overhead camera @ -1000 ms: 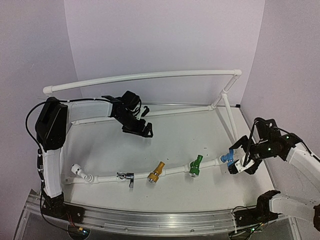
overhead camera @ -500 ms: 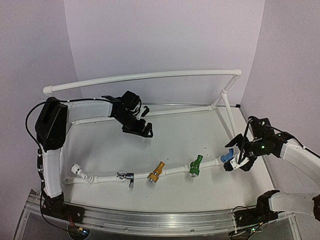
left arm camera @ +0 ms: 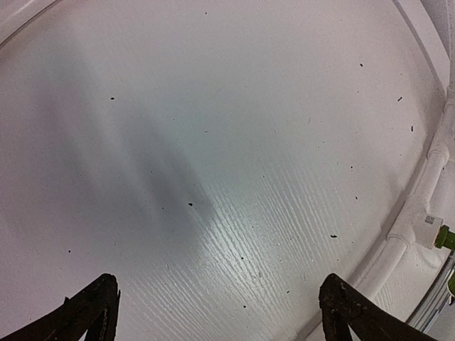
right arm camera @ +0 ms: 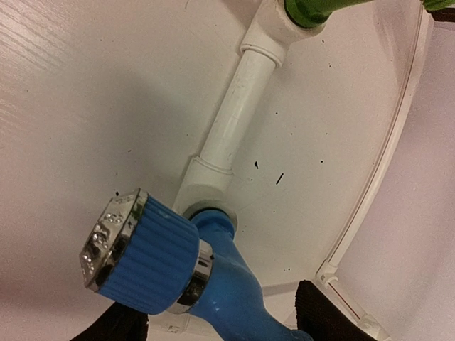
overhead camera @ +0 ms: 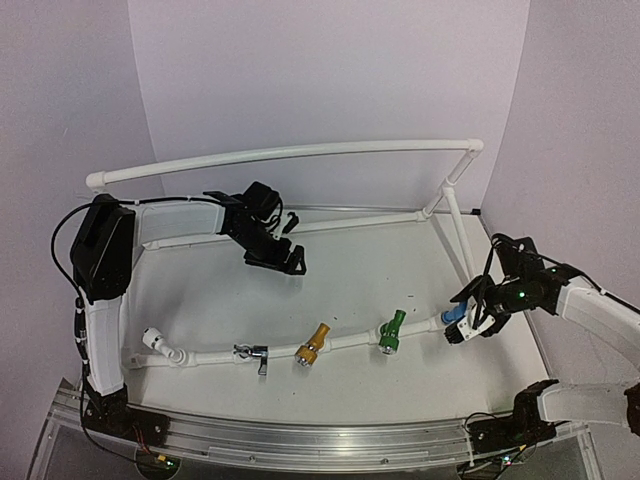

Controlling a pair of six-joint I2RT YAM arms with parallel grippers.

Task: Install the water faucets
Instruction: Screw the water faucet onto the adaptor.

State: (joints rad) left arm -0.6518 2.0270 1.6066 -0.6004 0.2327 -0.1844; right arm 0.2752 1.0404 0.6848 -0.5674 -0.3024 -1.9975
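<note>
Four faucets sit along the white front pipe (overhead camera: 350, 340): silver (overhead camera: 255, 353), yellow (overhead camera: 312, 345), green (overhead camera: 392, 334) and blue (overhead camera: 455, 316) at the right end. My right gripper (overhead camera: 462, 322) straddles the blue faucet. In the right wrist view the blue faucet (right arm camera: 156, 263), with its ribbed knob and chrome nozzle, is plugged into the pipe fitting (right arm camera: 206, 181) and lies between my right gripper's (right arm camera: 220, 320) fingertips; contact is unclear. My left gripper (overhead camera: 285, 262) hangs open over bare table at the back left, and in its wrist view the left gripper (left arm camera: 219, 312) holds nothing.
A white PVC frame (overhead camera: 300, 152) arches across the back and runs down the right side (overhead camera: 458, 225). A white elbow fitting (overhead camera: 155, 340) ends the front pipe on the left. A white rail (right arm camera: 398, 135) borders the table by the right gripper.
My right gripper slid left onto the blue faucet and its jaws narrowed around it. The left arm stayed still.
</note>
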